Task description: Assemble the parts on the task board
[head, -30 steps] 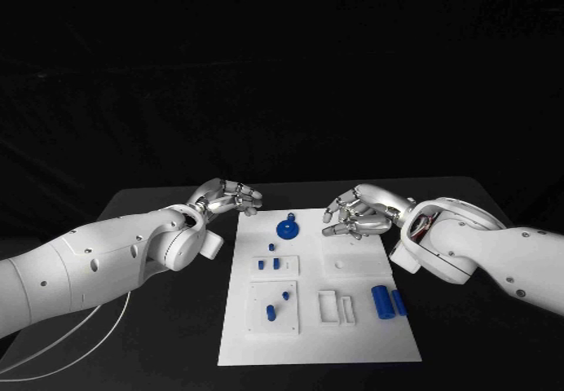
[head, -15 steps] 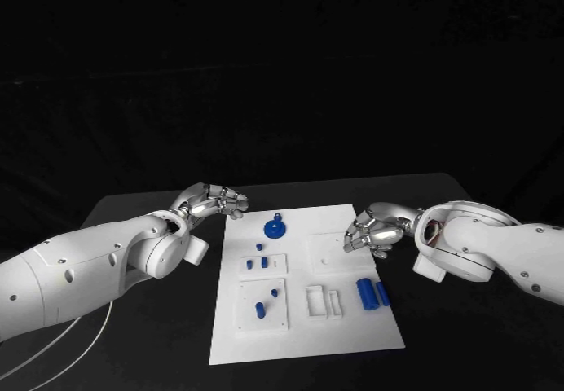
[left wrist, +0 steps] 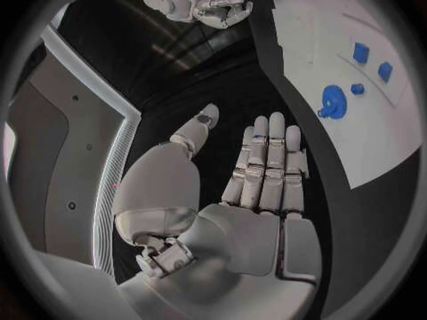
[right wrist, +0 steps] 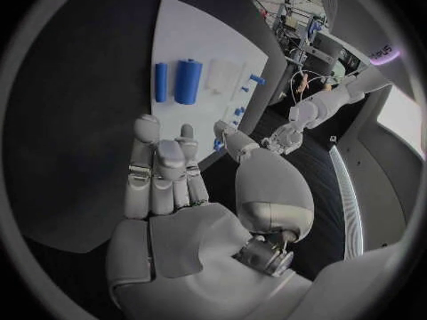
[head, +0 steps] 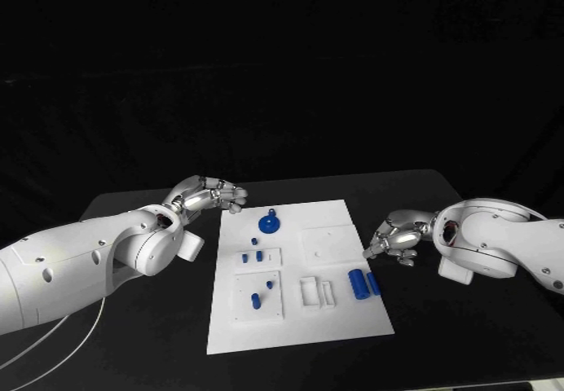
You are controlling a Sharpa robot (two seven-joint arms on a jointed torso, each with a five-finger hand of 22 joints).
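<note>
A: Fingers (right wrist: 164, 171) of the right hand (head: 398, 239): partly curled, slightly apart, nothing held. Fingers (left wrist: 267, 160) of the left hand (head: 209, 196): extended side by side in the wrist view, thumb apart, nothing held.

B: Position of the board (head: 341, 322) relative to those fingers?

A: Between the two hands. Right fingertips just beside the board's right edge, off the plate. Left fingertips near the far left corner, above bare table (head: 141, 358).

B: Parts?

A: Two blue cylinders (head: 364, 283) lying side by side, nearest the right fingertips, apart from them. Round blue knob (head: 270, 223) nearest the left fingertips, also untouched. Small blue pegs (head: 252, 257) and a longer pin (head: 257, 302) in white trays nearer the middle, well away from both sets of fingers.

B: Step in hand?

A: Judged as approach or selection; no part gripped, assembly apparently not begun.

B: Requirement for the next move?

A: Likely: reach inward over the edge, lower fingertips on either side of one cylinder, close thumb against fingers. Risk: rolling, or nudging the neighbouring cylinder.
</note>
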